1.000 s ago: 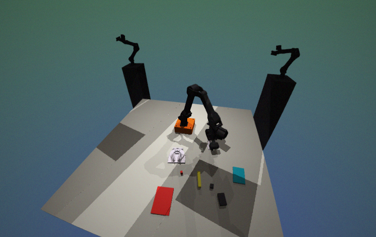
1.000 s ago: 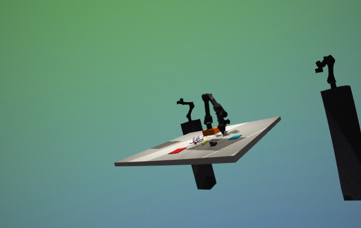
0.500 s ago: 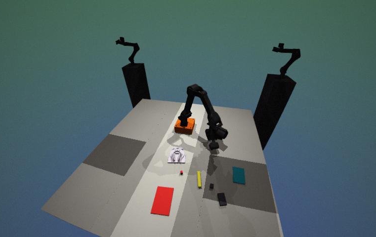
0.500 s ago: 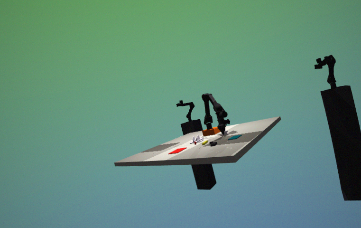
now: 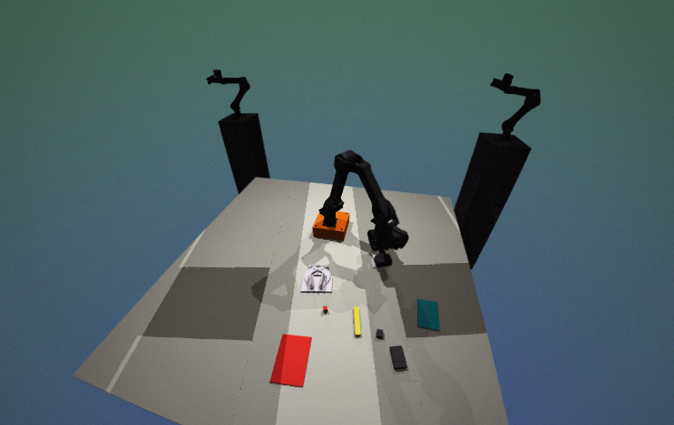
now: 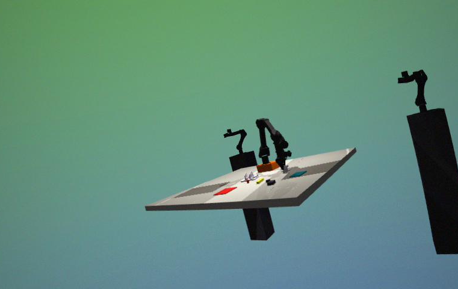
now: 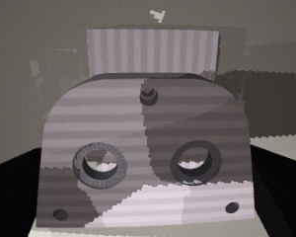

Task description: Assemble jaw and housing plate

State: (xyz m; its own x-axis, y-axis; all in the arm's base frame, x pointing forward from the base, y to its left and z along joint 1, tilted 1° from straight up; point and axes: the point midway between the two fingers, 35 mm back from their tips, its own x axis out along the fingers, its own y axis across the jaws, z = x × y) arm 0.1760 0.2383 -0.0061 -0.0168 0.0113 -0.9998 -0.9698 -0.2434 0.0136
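Observation:
The pale housing plate (image 7: pixel 123 123) has two large ringed holes, a small knob and two small corner holes. A pale rectangular part (image 7: pixel 153 51) shows behind its rounded edge. My gripper (image 5: pixel 379 257) (image 7: pixel 144 157) is shut on the housing plate, with a black finger at each side edge. It is right of the pale base (image 5: pixel 304 289) (image 6: pixel 256 178) in the top view. Two pale jaws (image 5: pixel 309 280) (image 5: pixel 324 279) show side by side at the base. Their pins, stubs and gear meshing are too small to tell.
An orange arm mount (image 5: pixel 329 232) stands behind the base. In front lie a small red cube (image 5: pixel 325 309), a yellow bar (image 5: pixel 357 321), a small dark block (image 5: pixel 379 334), a black block (image 5: pixel 398 358) and a red sheet (image 5: pixel 291 361). A teal sheet (image 5: pixel 428 314) lies right.

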